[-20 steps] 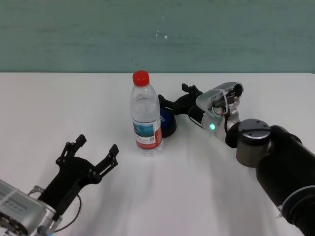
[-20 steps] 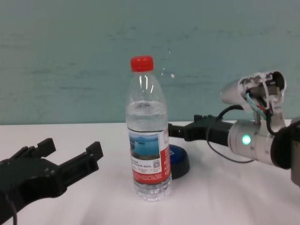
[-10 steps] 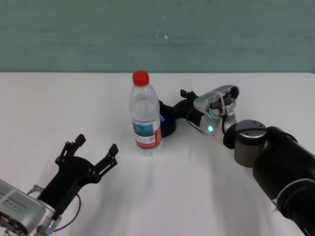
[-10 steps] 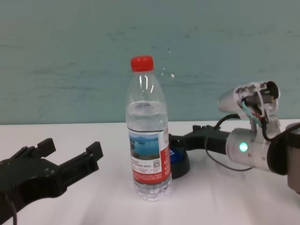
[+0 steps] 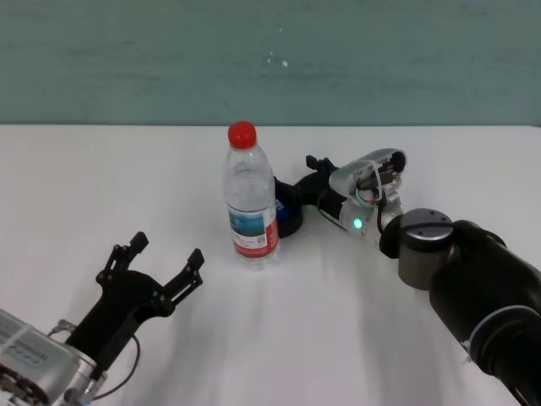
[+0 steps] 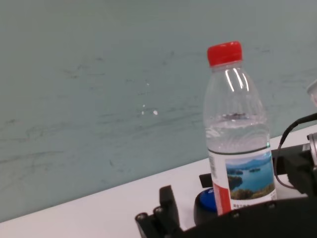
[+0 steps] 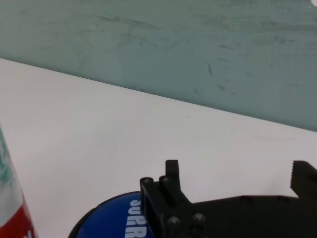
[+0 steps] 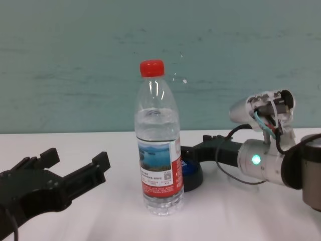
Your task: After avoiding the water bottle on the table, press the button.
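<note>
The water bottle [image 5: 251, 201], clear with a red cap, stands upright on the white table [image 5: 330, 338]. Just behind it to the right sits the button [image 5: 290, 213], its blue top partly hidden by the bottle. My right gripper [image 5: 297, 179] has reached in from the right, past the bottle, and is open. Its near fingertip [image 7: 167, 191] hangs over the button [image 7: 116, 222] at the blue top's edge; I cannot tell whether it touches. In the chest view the right gripper [image 8: 198, 150] is just above the button [image 8: 191, 173]. My left gripper [image 5: 156, 266] rests open at the front left, apart from the bottle.
A teal wall [image 5: 270, 59] closes off the far edge of the table. My right forearm [image 5: 456, 271] crosses the right side of the table. Bare tabletop lies between the left gripper and the bottle.
My right gripper has moved left and lower toward the button, its finger now over the blue top. The bottle and left arm have not moved.
</note>
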You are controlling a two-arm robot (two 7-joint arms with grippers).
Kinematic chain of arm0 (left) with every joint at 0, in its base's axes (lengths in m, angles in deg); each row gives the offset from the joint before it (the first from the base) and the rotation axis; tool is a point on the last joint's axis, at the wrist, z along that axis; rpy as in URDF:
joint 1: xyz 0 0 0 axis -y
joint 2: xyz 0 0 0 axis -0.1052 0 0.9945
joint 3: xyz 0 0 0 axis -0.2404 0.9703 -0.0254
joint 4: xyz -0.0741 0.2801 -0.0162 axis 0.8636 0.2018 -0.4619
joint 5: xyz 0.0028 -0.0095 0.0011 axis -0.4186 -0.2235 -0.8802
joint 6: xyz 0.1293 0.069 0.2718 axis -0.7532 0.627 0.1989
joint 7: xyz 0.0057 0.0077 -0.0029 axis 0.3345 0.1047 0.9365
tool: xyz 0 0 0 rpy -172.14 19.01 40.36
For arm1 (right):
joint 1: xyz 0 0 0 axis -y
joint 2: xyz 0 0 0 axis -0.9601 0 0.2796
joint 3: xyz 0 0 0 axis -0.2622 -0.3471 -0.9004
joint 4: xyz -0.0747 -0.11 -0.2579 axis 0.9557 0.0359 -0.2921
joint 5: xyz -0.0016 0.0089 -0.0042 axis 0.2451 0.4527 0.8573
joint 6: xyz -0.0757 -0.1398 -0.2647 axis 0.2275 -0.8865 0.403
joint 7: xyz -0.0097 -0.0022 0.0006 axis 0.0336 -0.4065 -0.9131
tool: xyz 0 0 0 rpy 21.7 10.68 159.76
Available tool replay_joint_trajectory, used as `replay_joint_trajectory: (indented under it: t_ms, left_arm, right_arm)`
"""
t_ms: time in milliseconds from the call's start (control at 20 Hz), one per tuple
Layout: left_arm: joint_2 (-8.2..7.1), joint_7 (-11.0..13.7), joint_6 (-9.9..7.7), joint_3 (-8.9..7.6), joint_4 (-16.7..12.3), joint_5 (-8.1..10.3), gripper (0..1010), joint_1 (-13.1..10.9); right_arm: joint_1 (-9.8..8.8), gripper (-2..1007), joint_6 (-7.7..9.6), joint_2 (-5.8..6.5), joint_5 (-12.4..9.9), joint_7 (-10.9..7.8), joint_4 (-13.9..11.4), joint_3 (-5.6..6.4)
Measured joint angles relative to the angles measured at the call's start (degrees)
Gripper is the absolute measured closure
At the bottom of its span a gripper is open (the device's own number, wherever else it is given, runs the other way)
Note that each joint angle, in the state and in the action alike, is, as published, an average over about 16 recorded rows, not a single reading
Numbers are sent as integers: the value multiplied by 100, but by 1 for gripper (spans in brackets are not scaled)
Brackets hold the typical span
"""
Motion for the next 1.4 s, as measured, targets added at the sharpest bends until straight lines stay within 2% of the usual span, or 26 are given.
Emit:
replay_joint_trajectory:
  t_ms: [300, 950, 1400]
  left_arm:
    - [0, 0, 0, 0, 0, 0, 0, 0]
    - [0, 0, 0, 0, 0, 0, 0, 0]
    - [0, 0, 0, 0, 0, 0, 0, 0]
  right_arm:
    - [-230, 1, 135, 74, 22, 70, -509, 18]
    - [-1078, 1, 542, 389, -8, 449, -2237, 77]
    - [-1642, 1, 731, 577, 19, 757, -3188, 172]
